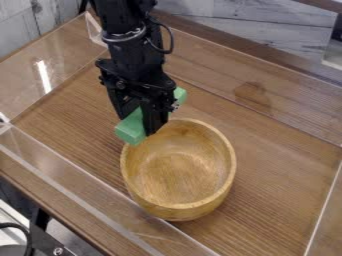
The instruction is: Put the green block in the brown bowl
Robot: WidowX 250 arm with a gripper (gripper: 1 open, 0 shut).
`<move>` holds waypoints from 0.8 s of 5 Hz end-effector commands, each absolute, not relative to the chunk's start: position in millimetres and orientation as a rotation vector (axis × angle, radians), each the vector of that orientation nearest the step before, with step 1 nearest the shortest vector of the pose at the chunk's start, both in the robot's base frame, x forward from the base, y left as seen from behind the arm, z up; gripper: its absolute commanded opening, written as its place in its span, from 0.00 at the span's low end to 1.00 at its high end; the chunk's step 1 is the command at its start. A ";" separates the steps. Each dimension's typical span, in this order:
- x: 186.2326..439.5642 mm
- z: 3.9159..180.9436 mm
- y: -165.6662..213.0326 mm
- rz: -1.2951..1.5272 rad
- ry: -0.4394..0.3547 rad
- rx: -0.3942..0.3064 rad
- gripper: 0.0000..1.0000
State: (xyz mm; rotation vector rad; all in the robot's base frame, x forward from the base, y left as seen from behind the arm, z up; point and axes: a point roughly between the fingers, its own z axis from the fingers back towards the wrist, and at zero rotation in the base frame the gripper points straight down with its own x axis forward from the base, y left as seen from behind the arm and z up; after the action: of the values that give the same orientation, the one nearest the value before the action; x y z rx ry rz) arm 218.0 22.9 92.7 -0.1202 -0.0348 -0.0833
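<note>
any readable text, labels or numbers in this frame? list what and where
None readable.
Green block: plain, no marking.
Brown bowl: only wood grain.
Claw and the black arm above it: no legible label.
Wooden table: no writing visible.

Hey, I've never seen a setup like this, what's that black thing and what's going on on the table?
There is one picture, taken from a camera looking down at a wooden table from one side. The black thing is a robot arm; its end effector points straight down. It is shut on a green block, which sticks out on both sides of its fingers. Just beside it sits a round brown bowl made of wood, with nothing in it. The block is at the bowl's near-left rim, not yet inside.
</note>
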 end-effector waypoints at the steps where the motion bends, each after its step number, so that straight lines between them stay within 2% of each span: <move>1: 220.0 101.6 20.4 -0.087 -0.073 -0.108 0.00; 4: 216.8 100.8 11.4 -0.080 -0.071 -0.106 0.00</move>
State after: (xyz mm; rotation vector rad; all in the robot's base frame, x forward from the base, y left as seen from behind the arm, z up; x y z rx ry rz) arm 213.3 10.6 90.8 -0.1162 -0.0266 -0.0853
